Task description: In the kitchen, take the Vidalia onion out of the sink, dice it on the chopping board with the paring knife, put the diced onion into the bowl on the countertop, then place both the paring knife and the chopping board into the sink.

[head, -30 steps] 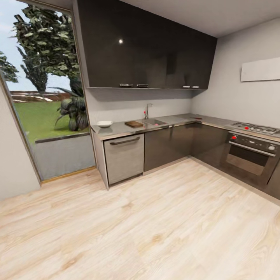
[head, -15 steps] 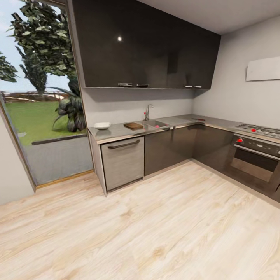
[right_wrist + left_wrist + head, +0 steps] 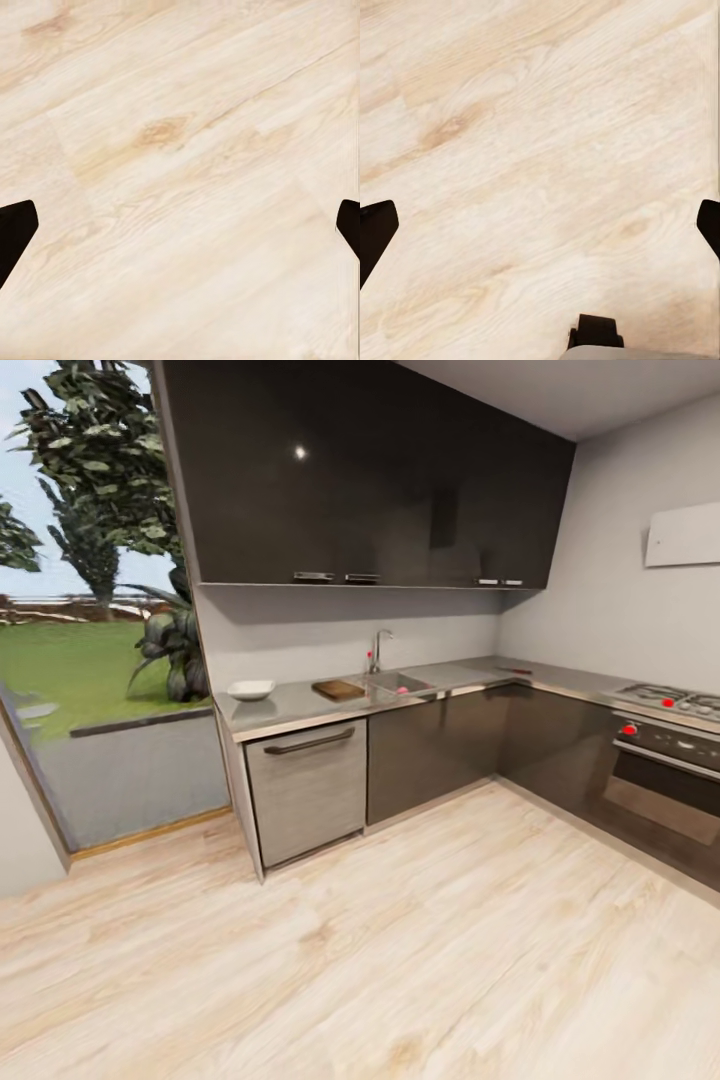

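Note:
Across the room, the grey countertop (image 3: pixel 290 707) carries the white bowl (image 3: pixel 250 689) at its left end and the brown chopping board (image 3: pixel 338 689) beside the sink (image 3: pixel 396 682). A chrome tap (image 3: pixel 378 650) stands behind the basin. A small pink spot in the basin looks like the Vidalia onion (image 3: pixel 402 689). A tiny reddish item, perhaps the paring knife (image 3: pixel 520 671), lies near the counter's corner. My left gripper (image 3: pixel 540 232) and right gripper (image 3: pixel 180 229) both hang open over bare wooden floor, far from the counter.
Light wooden floor (image 3: pixel 400 940) stretches between me and the cabinets. A steel dishwasher front (image 3: pixel 305 785) sits under the bowl. An oven (image 3: pixel 665 775) and hob (image 3: pixel 672 700) line the right wall. A tall window (image 3: pixel 90 660) is at the left.
The whole head view has shifted, so the camera has moved: the counter looks slightly larger and further left. Nothing on the counter has moved.

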